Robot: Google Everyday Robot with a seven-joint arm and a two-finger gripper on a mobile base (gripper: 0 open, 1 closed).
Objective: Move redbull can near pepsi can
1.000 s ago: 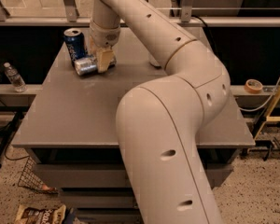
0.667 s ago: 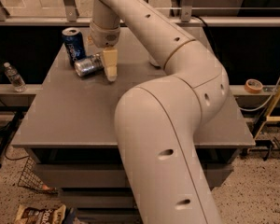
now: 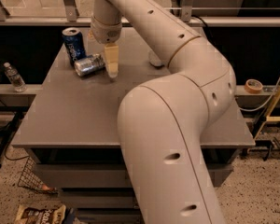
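The redbull can [image 3: 89,65], slim and silver with blue patches, lies on its side on the grey table [image 3: 74,120] near the back left corner. The pepsi can [image 3: 73,45], dark blue with a silver top, stands upright just behind it, and the two are almost touching. My gripper [image 3: 112,65] hangs down from the arm just to the right of the redbull can, its tip close to the tabletop. It holds nothing that I can see.
My large cream arm [image 3: 177,125] fills the middle and right of the view. A small grey round object [image 3: 155,59] lies on the table behind the arm. A clear plastic bottle [image 3: 13,77] stands on the left ledge, a tape roll [image 3: 254,85] on the right.
The gripper has drawn away to the right of the redbull can, which stays lying beside the pepsi can.
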